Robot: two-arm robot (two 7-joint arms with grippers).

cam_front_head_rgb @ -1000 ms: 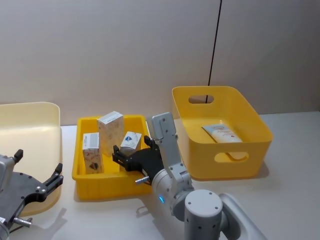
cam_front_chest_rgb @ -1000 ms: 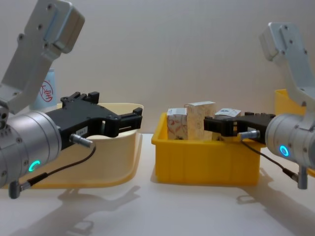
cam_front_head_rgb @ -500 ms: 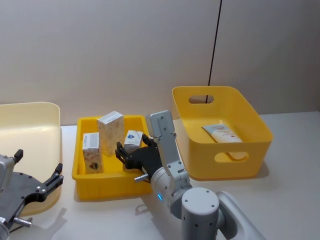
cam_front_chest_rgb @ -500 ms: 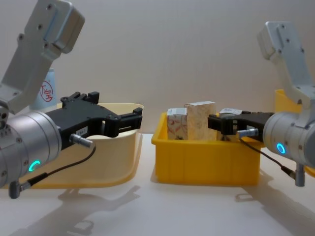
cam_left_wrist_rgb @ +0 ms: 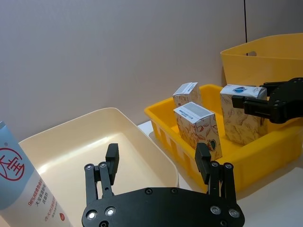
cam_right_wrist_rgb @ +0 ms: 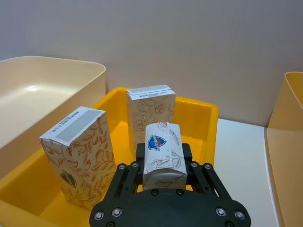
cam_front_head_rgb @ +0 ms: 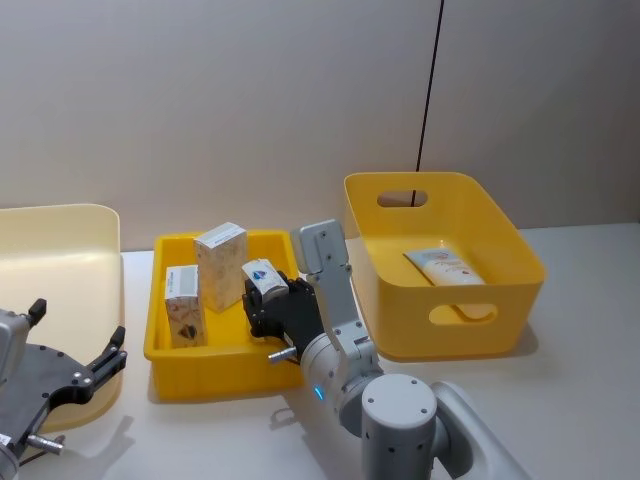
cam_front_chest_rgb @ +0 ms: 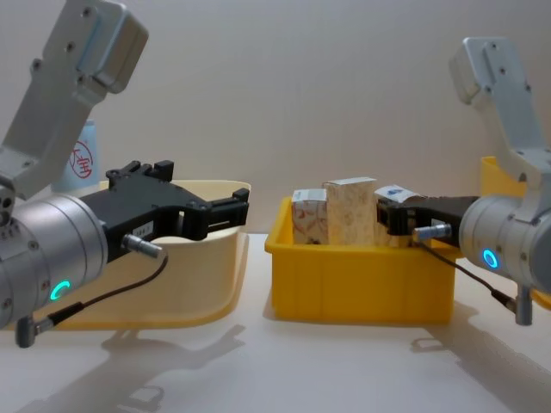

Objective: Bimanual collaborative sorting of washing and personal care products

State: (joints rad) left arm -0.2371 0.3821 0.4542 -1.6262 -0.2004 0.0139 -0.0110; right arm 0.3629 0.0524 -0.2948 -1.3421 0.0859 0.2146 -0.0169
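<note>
Sorting looked partly done: one squeeze tube [cam_front_head_rgb: 445, 267] lay in the deep yellow bin [cam_front_head_rgb: 520, 270], while the right tool [cam_right_wrist_rgb: 163, 176] was clamped on a small carton [cam_right_wrist_rgb: 162, 153] inside the shallow yellow tray [cam_front_head_rgb: 200, 358], where two more cartons [cam_front_head_rgb: 220, 264] stood. The left wrist view added another tube [cam_left_wrist_rgb: 21, 187] beside the cream tub [cam_left_wrist_rgb: 142, 146] and the left tool [cam_left_wrist_rgb: 158, 165] spread wide and empty

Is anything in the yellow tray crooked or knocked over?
One carton leans over, clamped in the right pincer. The other two cartons stand upright in the tray. Nothing looks spilled.
</note>
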